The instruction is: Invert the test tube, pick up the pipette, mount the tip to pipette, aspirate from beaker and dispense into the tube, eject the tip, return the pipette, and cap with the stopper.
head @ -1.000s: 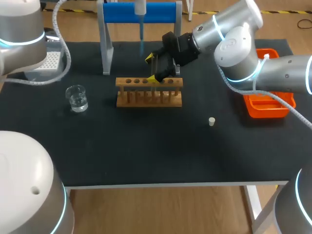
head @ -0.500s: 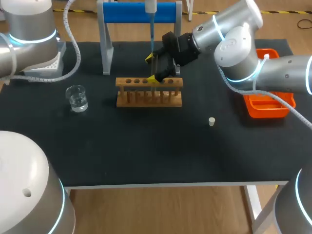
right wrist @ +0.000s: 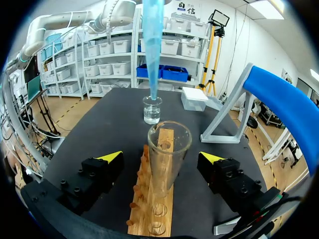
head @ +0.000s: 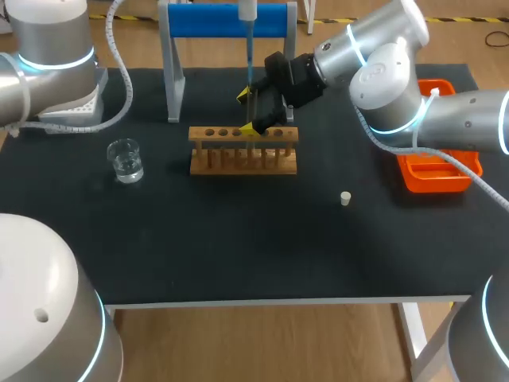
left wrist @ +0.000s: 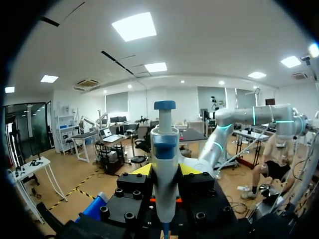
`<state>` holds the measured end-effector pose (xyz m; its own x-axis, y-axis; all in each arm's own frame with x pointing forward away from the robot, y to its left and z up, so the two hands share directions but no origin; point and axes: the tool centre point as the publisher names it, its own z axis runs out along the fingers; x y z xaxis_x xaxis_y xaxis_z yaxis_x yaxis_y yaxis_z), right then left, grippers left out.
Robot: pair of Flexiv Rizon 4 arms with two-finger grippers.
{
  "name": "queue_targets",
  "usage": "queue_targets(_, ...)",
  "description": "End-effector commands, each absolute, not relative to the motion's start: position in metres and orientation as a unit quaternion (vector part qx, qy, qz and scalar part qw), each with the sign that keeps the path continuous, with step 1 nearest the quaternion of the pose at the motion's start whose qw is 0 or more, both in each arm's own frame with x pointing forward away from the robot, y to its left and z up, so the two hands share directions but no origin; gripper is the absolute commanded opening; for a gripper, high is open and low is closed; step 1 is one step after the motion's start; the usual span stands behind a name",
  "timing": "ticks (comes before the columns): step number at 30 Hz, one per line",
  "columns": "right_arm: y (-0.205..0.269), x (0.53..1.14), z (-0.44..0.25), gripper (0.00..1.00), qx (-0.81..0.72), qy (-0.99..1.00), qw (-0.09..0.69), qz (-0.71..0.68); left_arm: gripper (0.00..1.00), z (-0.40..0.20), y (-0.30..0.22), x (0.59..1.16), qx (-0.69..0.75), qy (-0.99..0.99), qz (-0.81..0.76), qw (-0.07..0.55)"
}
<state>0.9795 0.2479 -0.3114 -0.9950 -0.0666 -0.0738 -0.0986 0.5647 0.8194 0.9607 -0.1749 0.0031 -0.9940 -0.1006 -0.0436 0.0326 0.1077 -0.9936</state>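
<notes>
Head view showed the pipette (head: 248,11) hanging upright over the wooden rack (head: 242,151) on the desk (head: 238,239), its blue tip (head: 250,64) ending just behind the right gripper (head: 250,111). Left wrist view had the left gripper (left wrist: 165,170) with its fingers clamped on the pipette's body. Right wrist view showed the test tube (right wrist: 168,149) standing mouth-up in the rack between fingers held apart, a gap on each side. The tip's point hung above and beyond that mouth, so it likely needed to come nearer, then down.
</notes>
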Motion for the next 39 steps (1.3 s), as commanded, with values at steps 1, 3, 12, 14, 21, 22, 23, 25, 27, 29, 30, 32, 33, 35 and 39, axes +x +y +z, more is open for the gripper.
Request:
queue_targets(1, 0.2472, 0.9803, -0.3104, 1.0, -0.047, 0.885, 0.015, 0.463, 0.0, 0.004, -0.1744, 0.962, -0.022, 0.744, -0.666, 0.048)
queue_targets(3, 0.2472, 0.9803, -0.3104, 1.0, -0.047, 0.885, 0.015, 0.463, 0.0, 0.004, -0.1744, 0.962, -0.022, 0.744, -0.666, 0.048)
queue_targets(12, 0.2472, 0.9803, -0.3104, 1.0, -0.047, 0.885, 0.015, 0.463, 0.0, 0.004, -0.1744, 0.962, -0.022, 0.744, -0.666, 0.048)
queue_targets(14, 0.2464, 0.9797, -0.3107, 1.0, -0.047, 0.886, 0.017, 0.462, 0.0, 0.004, -0.1744, 0.962, -0.022, 0.744, -0.666, 0.048)
queue_targets(21, 0.2433, 0.978, -0.3106, 1.0, -0.05, 0.887, 0.021, 0.459, 0.0, 0.004, -0.1744, 0.962, -0.022, 0.744, -0.666, 0.048)
queue_targets(22, 0.2431, 0.9776, -0.3105, 1.0, -0.05, 0.887, 0.022, 0.459, 0.0, 0.004, -0.1744, 0.962, -0.022, 0.744, -0.666, 0.048)
queue_targets(23, 0.2429, 0.9772, -0.3104, 1.0, -0.051, 0.887, 0.022, 0.459, 0.0, 0.004, -0.1744, 0.962, -0.022, 0.744, -0.666, 0.048)
queue_targets(25, 0.2423, 0.9767, -0.3101, 1.0, -0.051, 0.887, 0.023, 0.459, 0.0, 0.004, -0.1744, 0.962, -0.022, 0.744, -0.666, 0.048)
queue_targets(27, 0.2416, 0.9761, -0.3098, 1.0, -0.052, 0.886, 0.024, 0.459, 0.0, 0.004, -0.1744, 0.962, -0.022, 0.744, -0.666, 0.048)
queue_targets(29, 0.2409, 0.9757, -0.3095, 1.0, -0.052, 0.886, 0.025, 0.459, 0.0, 0.004, -0.1744, 0.962, -0.022, 0.744, -0.666, 0.048)
queue_targets(30, 0.2406, 0.9756, -0.3094, 1.0, -0.052, 0.886, 0.025, 0.46, 0.0, 0.004, -0.1744, 0.962, -0.022, 0.744, -0.666, 0.048)
queue_targets(32, 0.24, 0.9754, -0.3092, 1.0, -0.052, 0.886, 0.026, 0.46, 0.0, 0.004, -0.1744, 0.962, -0.022, 0.744, -0.666, 0.048)
queue_targets(33, 0.2397, 0.9754, -0.3092, 1.0, -0.052, 0.886, 0.025, 0.46, 0.0, 0.004, -0.1744, 0.962, -0.022, 0.744, -0.666, 0.048)
queue_targets(35, 0.2392, 0.9753, -0.309, 1.0, -0.053, 0.886, 0.026, 0.461, 0.0, 0.004, -0.1744, 0.962, -0.022, 0.744, -0.666, 0.048)
queue_targets(39, 0.2386, 0.975, -0.3089, 1.0, -0.054, 0.885, 0.026, 0.461, 0.0, 0.004, -0.1744, 0.962, -0.022, 0.744, -0.666, 0.048)
